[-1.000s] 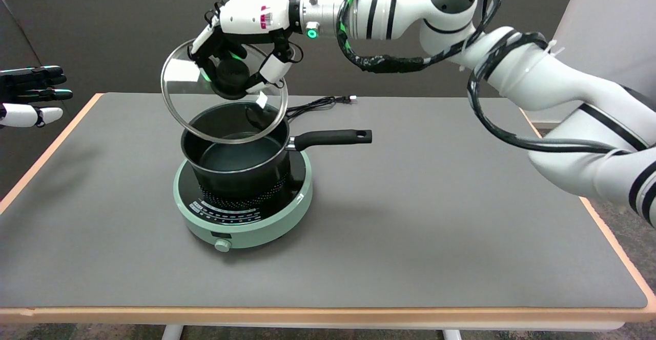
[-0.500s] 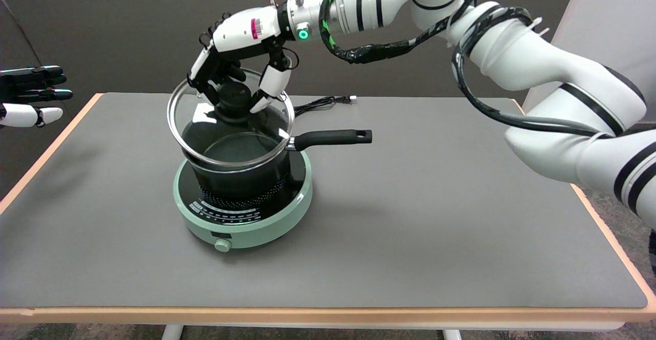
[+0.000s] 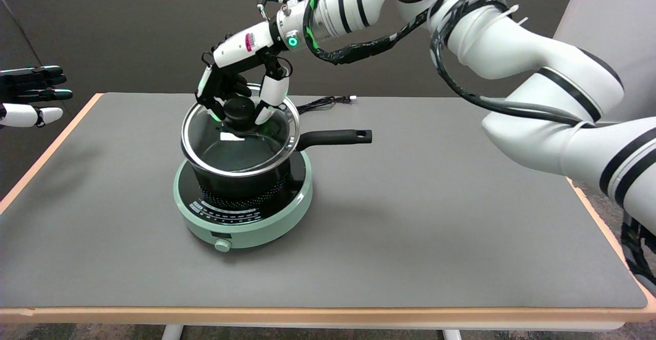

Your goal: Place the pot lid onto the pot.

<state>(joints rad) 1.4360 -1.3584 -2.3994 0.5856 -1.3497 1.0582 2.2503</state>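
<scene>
A black pot with a long black handle pointing right stands on a mint-green round cooktop. A glass lid with a metal rim and a black knob lies nearly level over the pot's mouth, its rim about in line with the pot's rim. My right hand reaches down from above and grips the knob, fingers wrapped around it on both sides. Whether the lid rests fully on the rim I cannot tell.
The cooktop's black power cord runs back across the grey table behind the pot. The idle left hand hangs in the air at the upper left. The right arm spans the upper right of the view.
My right hand has carried the lid down, turning it from steeply tilted above the pot to nearly level over the pot's mouth. The pot and cooktop stayed put.
</scene>
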